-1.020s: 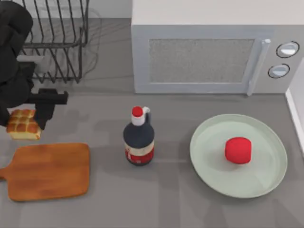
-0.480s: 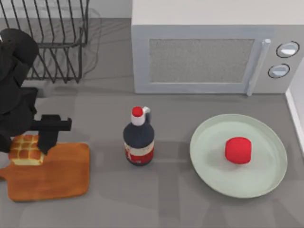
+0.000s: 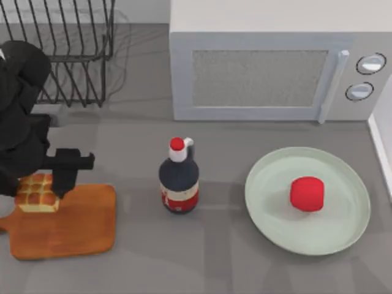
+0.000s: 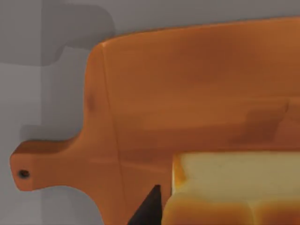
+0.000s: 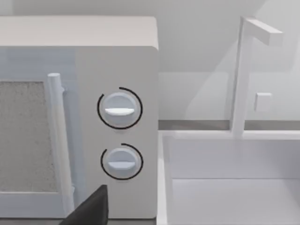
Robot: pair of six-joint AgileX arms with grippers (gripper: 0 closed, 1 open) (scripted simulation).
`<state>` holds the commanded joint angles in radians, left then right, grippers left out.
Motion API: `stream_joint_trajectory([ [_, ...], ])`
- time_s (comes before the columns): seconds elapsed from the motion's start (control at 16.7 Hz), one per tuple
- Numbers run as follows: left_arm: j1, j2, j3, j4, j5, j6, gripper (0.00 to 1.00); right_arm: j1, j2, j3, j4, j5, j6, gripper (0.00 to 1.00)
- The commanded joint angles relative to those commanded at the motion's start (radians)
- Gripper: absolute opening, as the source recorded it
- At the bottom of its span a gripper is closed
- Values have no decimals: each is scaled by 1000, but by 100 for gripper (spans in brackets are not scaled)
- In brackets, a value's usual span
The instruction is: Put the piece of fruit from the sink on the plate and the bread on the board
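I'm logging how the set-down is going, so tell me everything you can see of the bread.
The bread is a small square block of golden-brown rolls, glossy bumpy top, pale sides. It sits level over the board's top-left corner, near the handle. The left tool is right at it; whether the bread touches the wood cannot be told.

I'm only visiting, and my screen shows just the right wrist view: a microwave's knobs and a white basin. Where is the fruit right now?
Observer: The piece of fruit lies on the plate, in front of the microwave.
Visitor: And the bread?
Observer: The bread sits between the fingers of the left pincer, over the corner of the board near its handle.
Visitor: Is anything standing between the board and the plate?
Observer: Yes, a dark bottle with a red cap stands upright there, apart from both.
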<state>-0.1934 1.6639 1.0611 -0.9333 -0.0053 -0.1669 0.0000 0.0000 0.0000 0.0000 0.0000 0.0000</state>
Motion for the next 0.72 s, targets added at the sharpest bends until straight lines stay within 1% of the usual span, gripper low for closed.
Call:
stream_joint_trajectory([
  [0.42,-2,31,-62,105,0,1,0,0,0,0,0,0,0,100],
  [0.72,-2,55,-90,127,0,0,0,0,0,0,0,0,0,100],
])
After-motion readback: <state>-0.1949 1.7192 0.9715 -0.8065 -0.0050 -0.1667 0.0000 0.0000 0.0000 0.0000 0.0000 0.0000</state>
